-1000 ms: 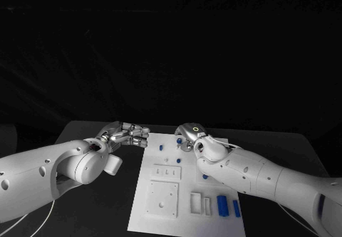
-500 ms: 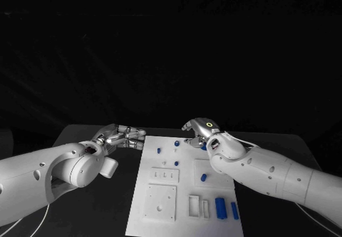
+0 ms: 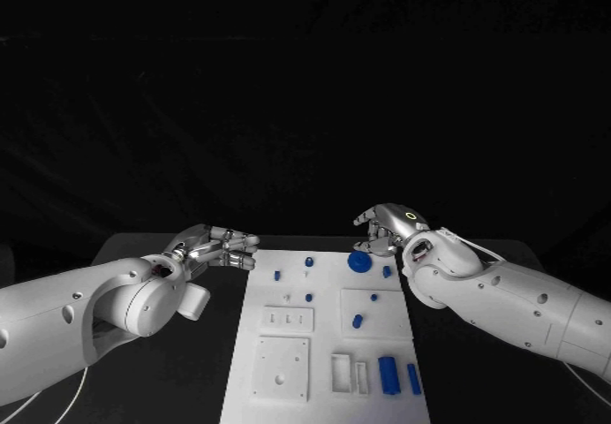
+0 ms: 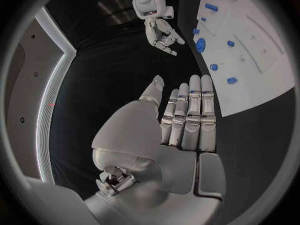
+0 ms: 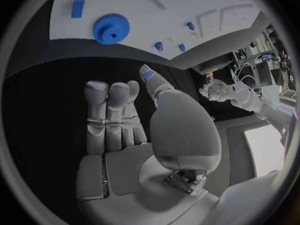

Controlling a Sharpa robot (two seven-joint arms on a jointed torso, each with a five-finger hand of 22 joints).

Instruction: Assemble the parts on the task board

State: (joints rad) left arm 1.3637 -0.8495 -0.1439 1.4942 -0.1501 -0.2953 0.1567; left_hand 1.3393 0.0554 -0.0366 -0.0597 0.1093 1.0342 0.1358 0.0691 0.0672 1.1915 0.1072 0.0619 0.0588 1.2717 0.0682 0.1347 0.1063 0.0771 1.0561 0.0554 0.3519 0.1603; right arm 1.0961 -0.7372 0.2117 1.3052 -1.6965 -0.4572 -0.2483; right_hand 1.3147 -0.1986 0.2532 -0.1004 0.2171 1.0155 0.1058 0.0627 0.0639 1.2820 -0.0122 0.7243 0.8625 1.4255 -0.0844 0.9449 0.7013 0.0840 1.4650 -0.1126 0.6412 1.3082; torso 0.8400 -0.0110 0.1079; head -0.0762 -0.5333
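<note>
Both hands hold nothing, fingers apart; the right hand (image 3: 388, 228) has drawn back toward two o'clock, baring a gear (image 3: 359, 261) on the board (image 3: 319, 353), seemingly just placed.

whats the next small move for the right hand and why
Probably lower the right hand onto the blue gear and grip it. The hand is open and holds nothing, and the gear lies loose on the board just in front of its fingers, nearer than any other part.
</note>
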